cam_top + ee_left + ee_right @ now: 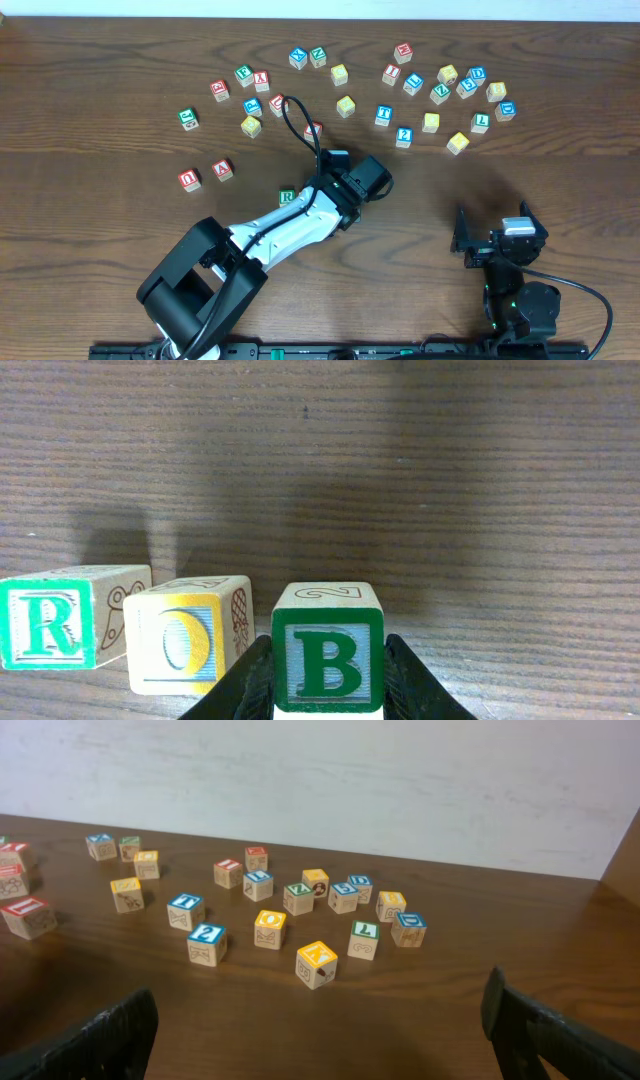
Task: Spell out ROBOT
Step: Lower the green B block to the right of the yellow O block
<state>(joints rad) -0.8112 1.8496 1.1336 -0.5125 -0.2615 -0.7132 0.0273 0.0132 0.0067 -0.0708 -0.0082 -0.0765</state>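
In the left wrist view, my left gripper (327, 695) is shut on a green B block (326, 650). The B block sits just right of a yellow O block (185, 640), with a small gap between them. A green R block (45, 628) stands left of the O, so the row reads R, O, B. In the overhead view, the R block (287, 197) shows beside my left gripper (340, 188), and the arm hides the O and B. My right gripper (495, 240) is open and empty at the front right, and its view shows it open too (320, 1040).
Many loose letter blocks lie scattered across the back of the table, among them a blue T block (383, 115) and a yellow block (458, 143). Two red blocks (189, 179) (222, 169) sit at the left. A black cable (300, 130) loops over the blocks behind the left arm.
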